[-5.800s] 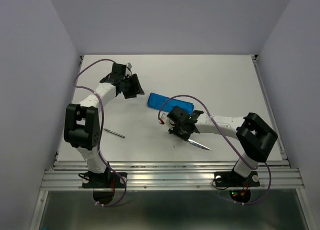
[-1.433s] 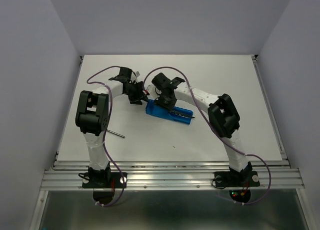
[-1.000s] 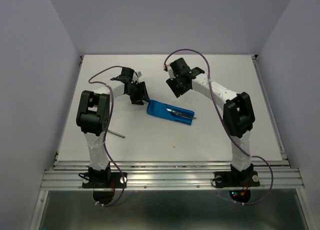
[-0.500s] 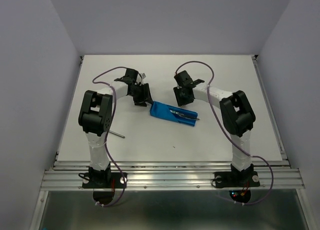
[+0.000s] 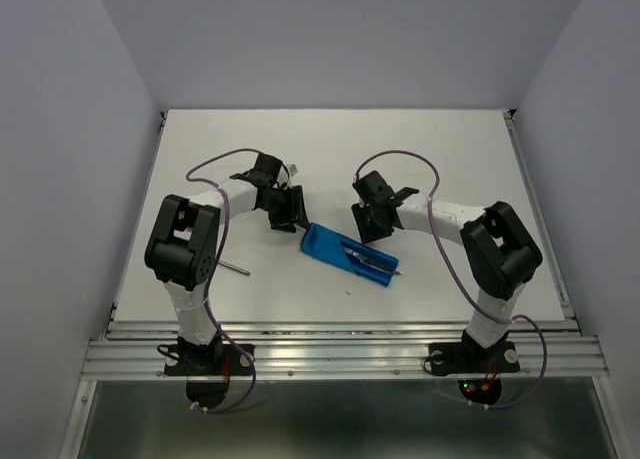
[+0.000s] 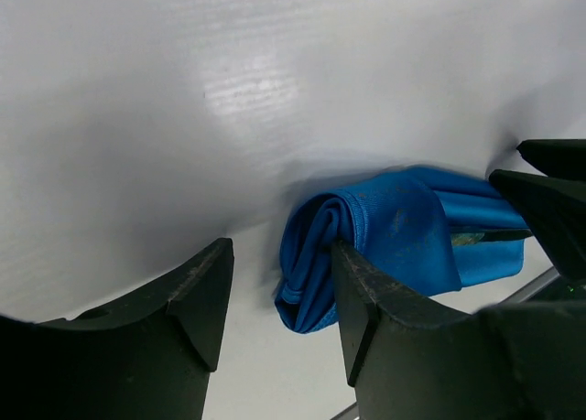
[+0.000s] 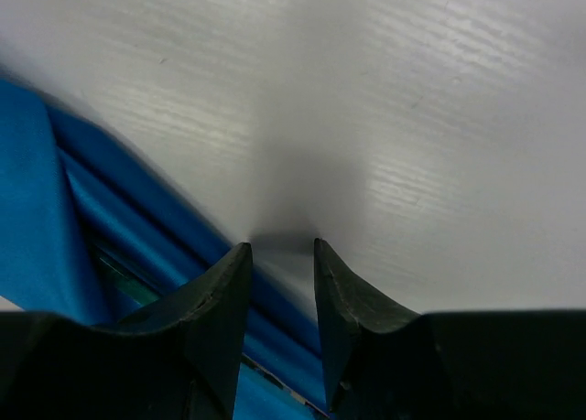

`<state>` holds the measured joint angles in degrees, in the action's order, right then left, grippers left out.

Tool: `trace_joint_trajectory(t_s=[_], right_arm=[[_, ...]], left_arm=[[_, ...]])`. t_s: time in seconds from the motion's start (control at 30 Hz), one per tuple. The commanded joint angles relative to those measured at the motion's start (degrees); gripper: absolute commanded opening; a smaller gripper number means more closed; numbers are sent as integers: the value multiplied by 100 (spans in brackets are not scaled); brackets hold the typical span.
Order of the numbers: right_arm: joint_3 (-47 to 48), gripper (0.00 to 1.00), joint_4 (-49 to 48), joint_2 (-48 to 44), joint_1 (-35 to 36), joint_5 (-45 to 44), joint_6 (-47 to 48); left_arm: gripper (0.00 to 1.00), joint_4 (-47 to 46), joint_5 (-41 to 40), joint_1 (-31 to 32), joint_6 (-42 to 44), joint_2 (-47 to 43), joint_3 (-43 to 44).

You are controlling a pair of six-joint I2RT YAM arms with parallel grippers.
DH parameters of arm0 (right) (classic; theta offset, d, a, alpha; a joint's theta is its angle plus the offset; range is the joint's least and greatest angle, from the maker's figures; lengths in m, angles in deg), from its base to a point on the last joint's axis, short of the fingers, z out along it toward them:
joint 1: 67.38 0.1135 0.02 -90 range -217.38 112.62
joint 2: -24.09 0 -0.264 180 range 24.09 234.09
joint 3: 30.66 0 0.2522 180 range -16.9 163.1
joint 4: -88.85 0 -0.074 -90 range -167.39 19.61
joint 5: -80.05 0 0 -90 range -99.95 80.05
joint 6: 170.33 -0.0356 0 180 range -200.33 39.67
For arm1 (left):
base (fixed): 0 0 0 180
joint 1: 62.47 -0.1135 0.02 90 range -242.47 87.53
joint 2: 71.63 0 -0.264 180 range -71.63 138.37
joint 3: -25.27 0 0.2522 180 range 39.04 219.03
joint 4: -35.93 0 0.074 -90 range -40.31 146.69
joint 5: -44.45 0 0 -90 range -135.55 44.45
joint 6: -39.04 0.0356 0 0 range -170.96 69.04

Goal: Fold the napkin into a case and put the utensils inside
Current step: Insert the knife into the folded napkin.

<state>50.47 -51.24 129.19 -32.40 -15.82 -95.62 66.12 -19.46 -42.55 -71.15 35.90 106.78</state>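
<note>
Case (image 5: 345, 251) folded and lying mid-tabletop (image 5: 450, 149), one utensil (image 5: 368, 258) tucked inside; grey utensil (image 5: 234, 268) out on the left, not yet in; my left end effector (image 5: 288, 211) apart, empty, at the case's end; right end effector (image 5: 372, 222) narrowly apart, empty.

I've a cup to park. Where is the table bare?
Crowded: the middle, where left gripper, right gripper and bright blue folded cloth case cluster. Bare: the white table's far strip behind them, and its right edge.
</note>
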Motion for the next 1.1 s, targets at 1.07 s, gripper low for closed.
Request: trace_joint_trajectory(t_s=[1.07], right_arm=[[-189, 40, 910, -667, 1723, -995, 1458]], left_arm=[[57, -69, -165, 47, -170, -584, -367]])
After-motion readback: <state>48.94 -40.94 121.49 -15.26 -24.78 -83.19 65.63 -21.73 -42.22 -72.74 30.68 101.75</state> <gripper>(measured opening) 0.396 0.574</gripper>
